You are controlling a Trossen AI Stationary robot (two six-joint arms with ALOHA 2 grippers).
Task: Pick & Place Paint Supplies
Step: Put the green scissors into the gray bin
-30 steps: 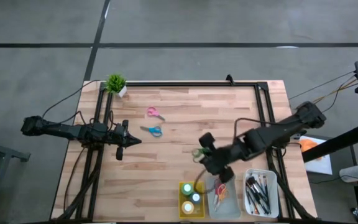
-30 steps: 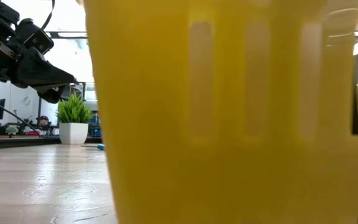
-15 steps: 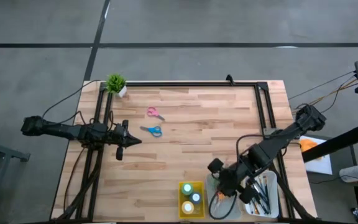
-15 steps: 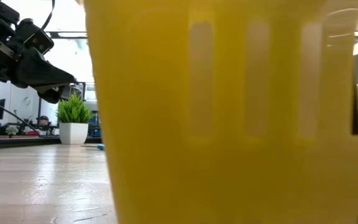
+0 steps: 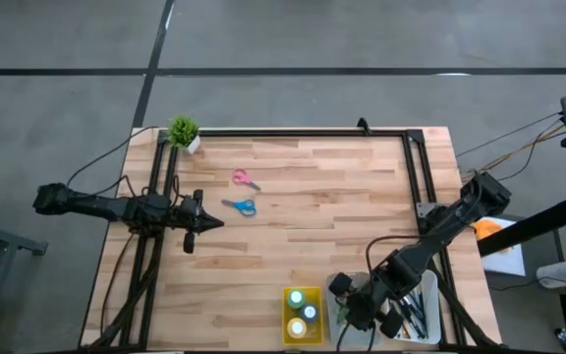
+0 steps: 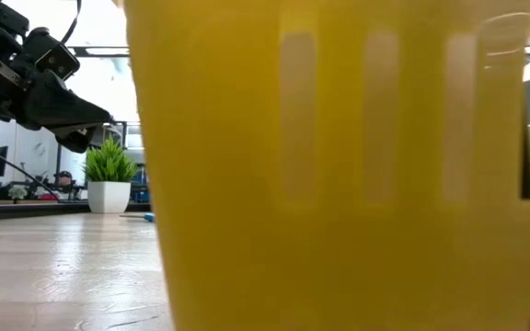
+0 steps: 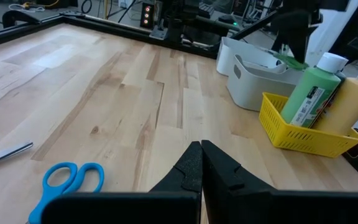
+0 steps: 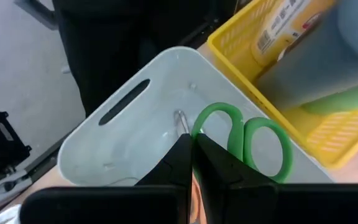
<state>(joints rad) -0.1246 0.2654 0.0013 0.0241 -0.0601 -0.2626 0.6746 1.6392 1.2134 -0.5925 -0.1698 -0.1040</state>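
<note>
As the right gripper (image 8: pixel 192 163) moved from mid-table to over the grey tray (image 8: pixel 135 134), fingers pinching green scissors (image 8: pixel 244 140), release seemed imminent.

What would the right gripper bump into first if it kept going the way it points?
Probably the floor of the pale grey plastic tray: the right gripper, shut on the green-handled scissors, points down into it, though depth is uncertain.

— Where do the trays sit?
— In a row at the table's (image 5: pixel 293 236) near edge: bottle tray (image 5: pixel 290 328) leftmost, scissors tray (image 8: pixel 129 134) next, brush tray (image 5: pixel 432 315) rightmost.
— And the loose scissors (image 5: pixel 241 206)?
— Left of centre, a second pair (image 5: pixel 245 179) just behind; plant (image 5: pixel 184 134) at the far-left corner.
</note>
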